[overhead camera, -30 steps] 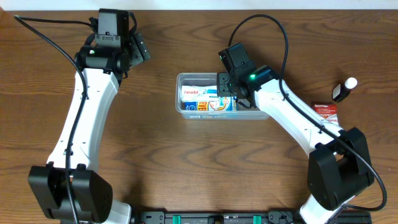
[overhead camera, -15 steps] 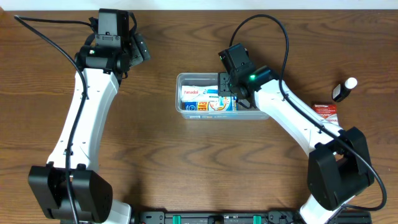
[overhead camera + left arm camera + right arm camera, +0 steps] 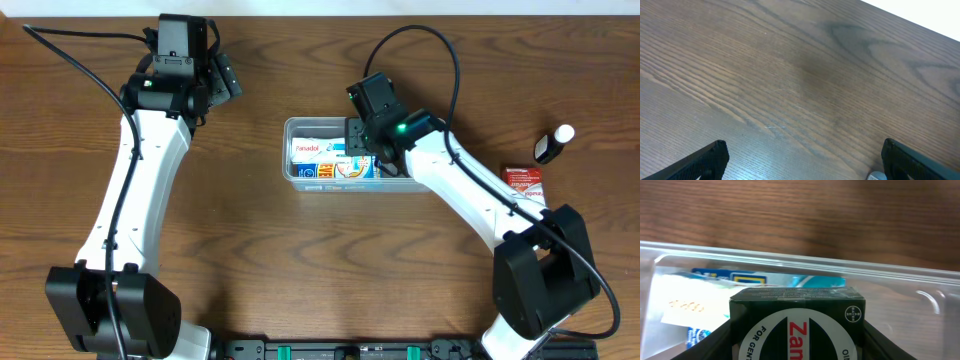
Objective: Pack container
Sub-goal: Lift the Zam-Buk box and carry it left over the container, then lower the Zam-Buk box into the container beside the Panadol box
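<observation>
The clear plastic container (image 3: 292, 170) sits mid-table with several small medicine boxes (image 3: 322, 160) inside; its rim also shows in the right wrist view (image 3: 790, 262). My right gripper (image 3: 362, 138) is over the container's right part, shut on a dark green box (image 3: 797, 325) with a white circle and red letters, held just above the boxes inside. My left gripper (image 3: 222, 82) is open and empty at the far left, above bare table; its fingers frame the left wrist view (image 3: 802, 162).
A small dark bottle with a white cap (image 3: 552, 143) and a red box (image 3: 524, 182) lie on the table at the right. The table's far edge runs close behind the left gripper.
My right gripper with the green box has shifted slightly left over the container. The left arm has not moved.
</observation>
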Motion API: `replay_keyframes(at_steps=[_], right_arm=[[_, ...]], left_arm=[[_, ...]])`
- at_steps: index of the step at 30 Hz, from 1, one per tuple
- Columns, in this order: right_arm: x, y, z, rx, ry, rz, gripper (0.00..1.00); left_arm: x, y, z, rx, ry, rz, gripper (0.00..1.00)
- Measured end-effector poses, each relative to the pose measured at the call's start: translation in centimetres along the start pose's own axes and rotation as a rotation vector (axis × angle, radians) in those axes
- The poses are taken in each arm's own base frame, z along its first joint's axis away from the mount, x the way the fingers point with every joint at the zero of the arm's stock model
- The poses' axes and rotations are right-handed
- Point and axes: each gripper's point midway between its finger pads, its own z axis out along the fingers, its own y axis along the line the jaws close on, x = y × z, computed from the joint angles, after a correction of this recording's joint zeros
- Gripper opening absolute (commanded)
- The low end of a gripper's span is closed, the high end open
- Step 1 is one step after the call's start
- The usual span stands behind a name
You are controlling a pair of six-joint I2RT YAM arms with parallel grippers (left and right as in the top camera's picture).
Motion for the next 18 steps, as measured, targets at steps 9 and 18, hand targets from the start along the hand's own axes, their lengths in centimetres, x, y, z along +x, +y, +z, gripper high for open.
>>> replay_keyframes(at_steps=[9, 18], right_arm=[[0.9, 2.2, -0.2, -0.037, 0.005, -0.067, 0.54], [1.0, 2.4, -0.3, -0.040, 0.004, -0.075, 0.55]], left_arm=[[0.0, 0.0, 0.0, 0.000, 0.000, 0.000, 0.98], [0.0, 0.0, 0.0, 0.000, 0.000, 0.000, 0.98]])
